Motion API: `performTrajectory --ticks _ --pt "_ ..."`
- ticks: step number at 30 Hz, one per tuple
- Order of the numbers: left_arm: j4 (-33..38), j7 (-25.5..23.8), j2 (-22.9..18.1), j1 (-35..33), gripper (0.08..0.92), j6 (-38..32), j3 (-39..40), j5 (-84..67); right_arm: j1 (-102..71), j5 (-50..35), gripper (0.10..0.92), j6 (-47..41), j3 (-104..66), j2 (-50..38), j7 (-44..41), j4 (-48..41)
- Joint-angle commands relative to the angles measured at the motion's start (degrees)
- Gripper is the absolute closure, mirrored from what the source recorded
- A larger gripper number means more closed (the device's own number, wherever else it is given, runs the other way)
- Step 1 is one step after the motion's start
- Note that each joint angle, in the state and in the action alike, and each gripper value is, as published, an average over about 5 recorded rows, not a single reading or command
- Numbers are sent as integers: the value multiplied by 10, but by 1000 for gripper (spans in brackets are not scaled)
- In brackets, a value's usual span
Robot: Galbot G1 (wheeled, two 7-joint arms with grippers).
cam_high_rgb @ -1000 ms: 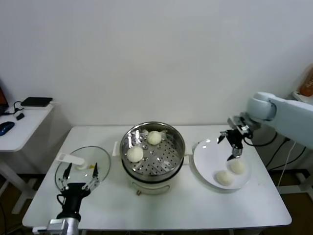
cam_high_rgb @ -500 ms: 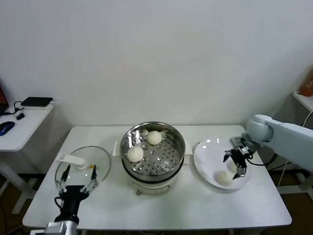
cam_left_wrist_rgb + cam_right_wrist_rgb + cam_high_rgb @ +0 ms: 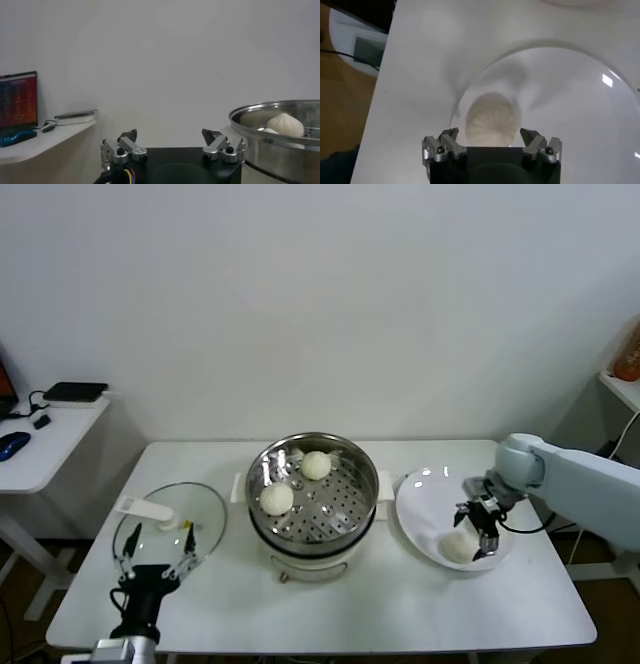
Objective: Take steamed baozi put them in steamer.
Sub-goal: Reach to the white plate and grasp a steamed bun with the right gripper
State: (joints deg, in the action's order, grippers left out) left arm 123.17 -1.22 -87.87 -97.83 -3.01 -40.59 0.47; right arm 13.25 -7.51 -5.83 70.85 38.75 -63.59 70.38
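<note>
The steamer (image 3: 312, 484) stands mid-table with two steamed baozi (image 3: 277, 498) (image 3: 316, 465) on its perforated floor. My right gripper (image 3: 477, 526) is down over the white plate (image 3: 425, 494), open. In the right wrist view its fingers straddle one baozi (image 3: 492, 119) on the plate (image 3: 570, 90), right gripper (image 3: 489, 133) not closed on it. Another baozi (image 3: 457, 547) lies beside it on the plate. My left gripper (image 3: 158, 552) waits open at the table's front left; in its wrist view the left gripper (image 3: 170, 142) is empty, with the steamer (image 3: 280, 131) beyond.
A glass lid (image 3: 170, 519) with a white handle lies flat left of the steamer, just behind the left gripper. A small side table (image 3: 40, 444) with a mouse and cables stands at far left. The table's right edge is close beyond the plate.
The right gripper has come down from above the plate's far side to plate level, now straddling a baozi. It stays open. The left arm has barely shifted.
</note>
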Motion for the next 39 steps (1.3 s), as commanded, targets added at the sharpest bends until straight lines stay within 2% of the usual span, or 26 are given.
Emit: performTrajectory --ticks 1,25,28,35,39 --pt "-1 0 1 1 177 0 -1 0 -18 9 203 2 -15 12 1 -22" --pt "-11 1 -1 10 177 2 0 2 -36 14 203 0 -29 29 -4 -41" --pt "-12 1 -1 10 177 2 0 2 -37 14 229 -1 -30 31 -4 -42" --pt "-12 1 -1 11 177 2 0 2 -39 13 376 0 -32 31 -3 -42" --pt "-13 1 -1 10 177 2 0 2 -34 9 385 0 -33 30 -2 -40"
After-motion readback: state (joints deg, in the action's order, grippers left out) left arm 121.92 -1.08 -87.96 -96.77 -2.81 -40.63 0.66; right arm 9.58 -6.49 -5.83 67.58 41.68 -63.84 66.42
